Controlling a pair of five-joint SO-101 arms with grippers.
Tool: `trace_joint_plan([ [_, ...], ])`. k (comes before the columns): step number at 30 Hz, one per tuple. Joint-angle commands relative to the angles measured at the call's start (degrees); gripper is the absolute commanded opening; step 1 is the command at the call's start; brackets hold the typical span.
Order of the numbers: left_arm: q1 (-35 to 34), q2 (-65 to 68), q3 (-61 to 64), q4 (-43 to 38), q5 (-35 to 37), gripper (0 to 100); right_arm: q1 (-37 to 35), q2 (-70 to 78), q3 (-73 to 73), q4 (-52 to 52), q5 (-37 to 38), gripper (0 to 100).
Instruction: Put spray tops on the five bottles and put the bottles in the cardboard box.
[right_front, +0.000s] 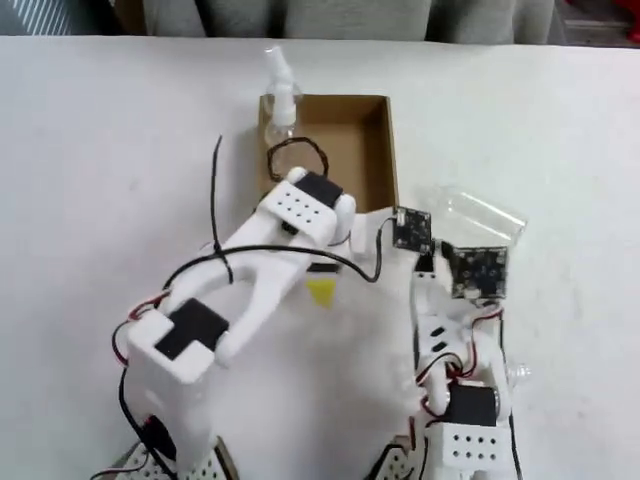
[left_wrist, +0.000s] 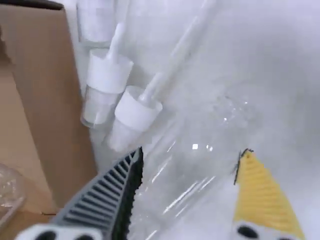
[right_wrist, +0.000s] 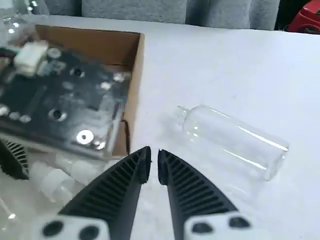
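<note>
My left gripper (left_wrist: 189, 165) has its grey and yellow fingers open over a clear bottle (left_wrist: 195, 170) that lies just in front of the cardboard box (right_front: 375, 125). Two white spray tops (left_wrist: 134, 106) with dip tubes lie beside the box wall, just past that bottle. My right gripper (right_wrist: 153, 161) is nearly shut with nothing in it, a little short of a second clear bottle (right_wrist: 231, 136) lying on its side to the right of the box (right_wrist: 102, 41). At the box's far left corner stands a bottle with a spray top (right_front: 281, 92).
The left arm's camera board (right_wrist: 57, 107) hangs close beside my right gripper, between it and the box. More white spray parts (right_wrist: 52, 181) lie under that board. A small clear piece (right_front: 519, 373) rests by the right arm's base. The left and far right of the white table (right_front: 100, 150) is bare.
</note>
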Motion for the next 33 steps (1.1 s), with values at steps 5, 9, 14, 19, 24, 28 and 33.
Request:
trace_joint_plan([
  [5,-0.22,0.84,-2.55,-1.14,0.62,30,6.02,-0.66,-1.14,-1.98,0.18,1.5],
  [9,-0.13,1.54,-1.32,-0.70,0.62,30,6.02,-0.66,-1.14,-1.98,0.18,1.5],
  [14,1.27,1.27,3.52,-0.70,0.79,30,6.02,-0.66,-0.97,-2.15,0.18,1.5],
  [19,1.80,1.45,6.68,-0.70,0.62,25,6.02,-0.66,-0.97,-2.15,0.18,1.5],
  [24,2.68,1.27,10.02,-1.05,0.53,3,6.02,-0.66,-0.88,-2.15,0.18,1.5],
  [28,2.68,1.27,10.37,-0.44,1.14,3,6.02,-0.66,-0.88,-2.24,0.18,1.5],
  [33,1.63,1.19,10.02,3.78,6.07,2,4.62,-0.66,-0.79,-1.98,0.18,1.5],
])
